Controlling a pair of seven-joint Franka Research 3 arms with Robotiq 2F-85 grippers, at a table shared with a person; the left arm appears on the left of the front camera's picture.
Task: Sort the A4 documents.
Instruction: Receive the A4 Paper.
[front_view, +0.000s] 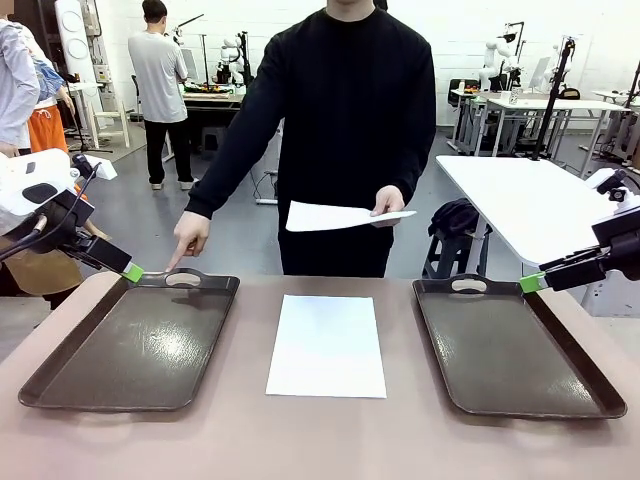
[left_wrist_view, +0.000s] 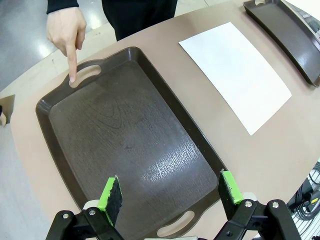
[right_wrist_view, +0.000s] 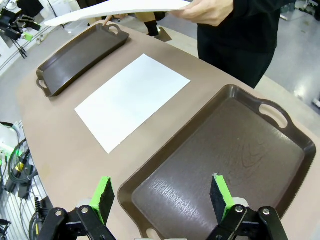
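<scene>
The left gripper (left_wrist_view: 170, 194) hangs above the left tray (left_wrist_view: 125, 130), jaws spread wide and empty; the right gripper (right_wrist_view: 162, 196) gapes likewise over the right tray (right_wrist_view: 240, 150). Between the two grippers an A4 document (front_view: 327, 345) lies flat on the table (front_view: 250, 440), long axis running from robot toward person. Beyond it, the person's hand (front_view: 388, 200) holds a second sheet (front_view: 335, 216).

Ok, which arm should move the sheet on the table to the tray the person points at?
Left, probably: the person's hand points at the left tray, and the open left gripper hangs over that tray, beside the sheet. The right gripper is over the right tray.
</scene>
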